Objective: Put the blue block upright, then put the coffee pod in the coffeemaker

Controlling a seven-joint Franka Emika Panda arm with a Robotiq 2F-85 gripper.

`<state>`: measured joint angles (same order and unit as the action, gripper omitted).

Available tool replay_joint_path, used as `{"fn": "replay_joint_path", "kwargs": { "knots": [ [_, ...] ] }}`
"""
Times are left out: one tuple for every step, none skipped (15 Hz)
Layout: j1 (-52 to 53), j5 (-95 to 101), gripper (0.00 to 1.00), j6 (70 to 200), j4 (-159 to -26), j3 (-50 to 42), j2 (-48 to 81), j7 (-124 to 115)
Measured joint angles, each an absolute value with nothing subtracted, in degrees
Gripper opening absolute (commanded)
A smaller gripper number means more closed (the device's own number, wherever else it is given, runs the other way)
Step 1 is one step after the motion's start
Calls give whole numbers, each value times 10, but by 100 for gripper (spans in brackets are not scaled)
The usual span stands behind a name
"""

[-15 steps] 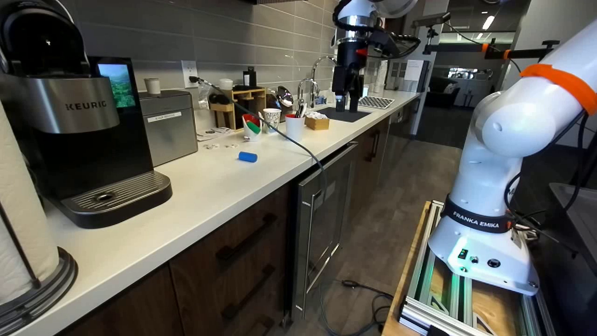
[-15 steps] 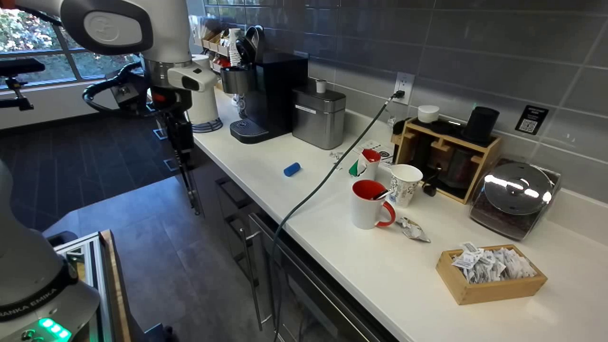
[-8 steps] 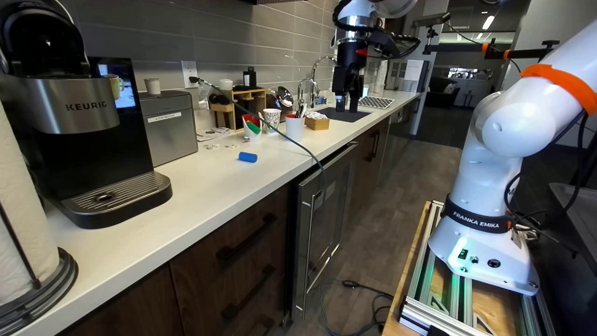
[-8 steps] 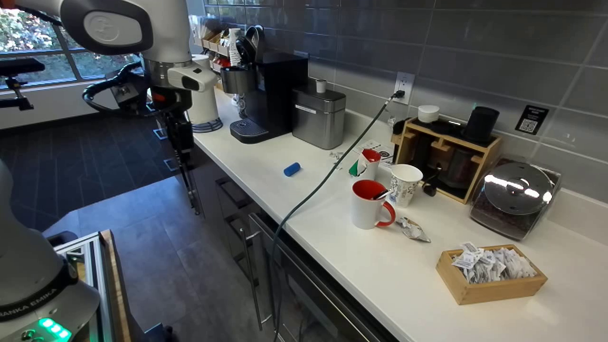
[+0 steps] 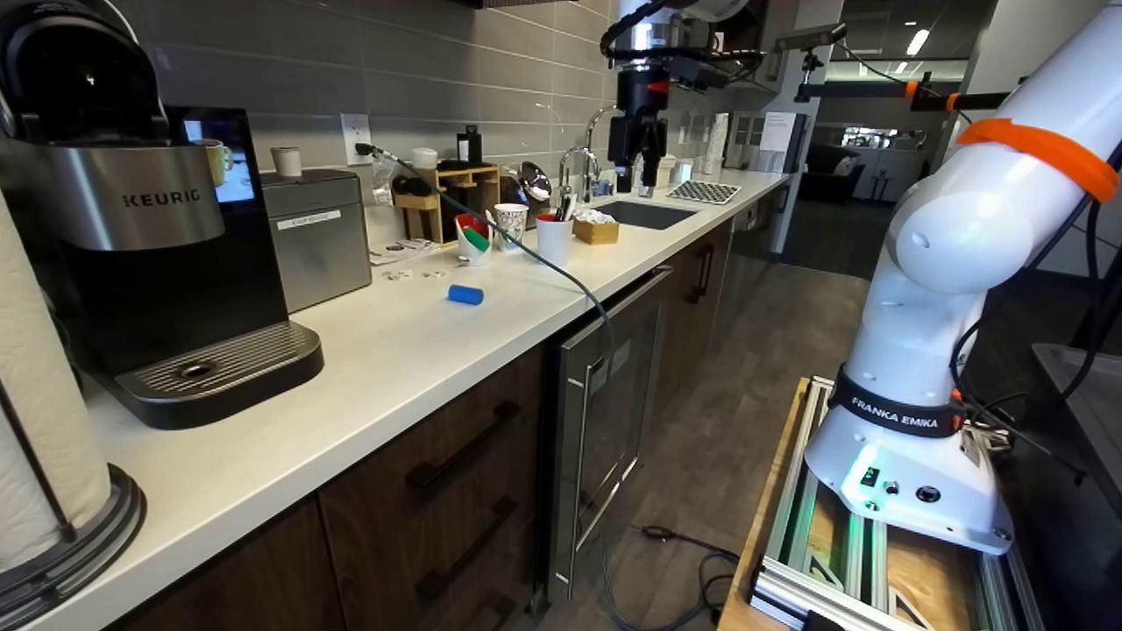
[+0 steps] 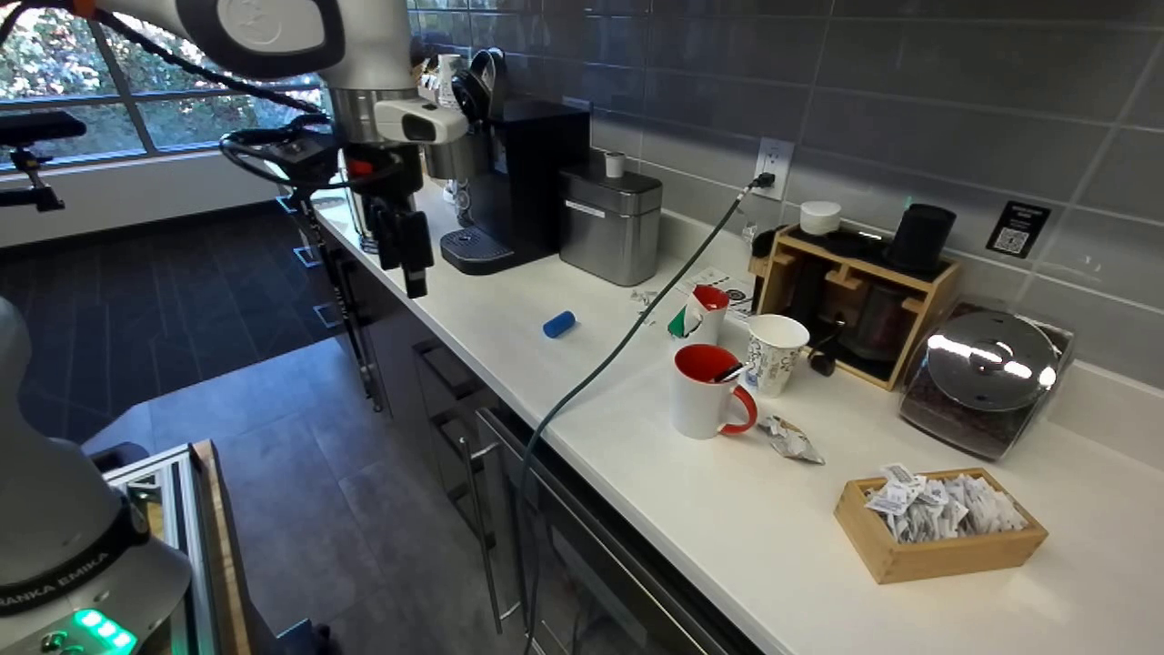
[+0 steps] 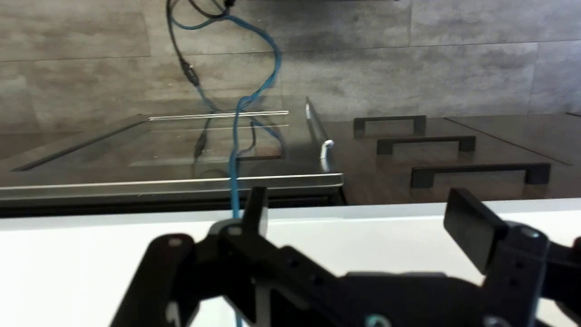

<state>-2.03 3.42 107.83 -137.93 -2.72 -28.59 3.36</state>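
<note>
The blue block [image 5: 465,294] lies on its side on the white counter, and it also shows in an exterior view [image 6: 558,324]. The black coffeemaker with a silver band [image 5: 166,197] stands at the counter's back, its top part raised; it also shows in an exterior view [image 6: 536,173]. A small white cup-shaped thing [image 5: 286,161], possibly the coffee pod, stands on the grey metal box. My gripper [image 5: 636,180] is open and empty, high above the counter's front edge and apart from the block. In the wrist view, the gripper [image 7: 358,213] spans counter; block and coffeemaker are out of view.
A cable [image 6: 627,346] crosses the counter from the wall outlet down to the floor. Mugs [image 6: 705,396], a paper cup [image 6: 773,355], a wooden organizer [image 6: 855,309] and a packet box [image 6: 955,550] stand beyond it. Paper towels [image 5: 39,394] flank the coffeemaker. The grey metal box [image 5: 320,237] adjoins it.
My gripper has moved and turned, now reaching in over the counter edge; it sits further left and slightly higher in an exterior view. The block has not moved. The coffeemaker's screen picture changed.
</note>
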Motion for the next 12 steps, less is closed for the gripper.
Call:
{"fn": "replay_joint_path", "kwargs": {
  "knots": [
    [-27,55,100,1078,-1354,-26,-265,33],
    [-30,68,100,1078,-1327,-26,-242,33],
    [-30,72,100,1079,-1300,-25,-218,33],
    [-29,72,100,1079,-1272,-23,-194,34],
    [-26,72,100,1079,-1245,-21,-169,35],
    [-21,67,100,1079,-1220,-20,-145,54],
    [-16,63,100,1079,-1199,-20,-125,70],
    [-14,62,100,1079,-1185,-20,-110,78],
    [-13,61,100,1078,-1178,-21,-102,82],
    [-13,61,100,1078,-1174,-21,-98,84],
    [-13,61,100,1078,-1173,-21,-97,85],
    [-13,61,100,1078,-1172,-22,-97,86]
  ]
}}
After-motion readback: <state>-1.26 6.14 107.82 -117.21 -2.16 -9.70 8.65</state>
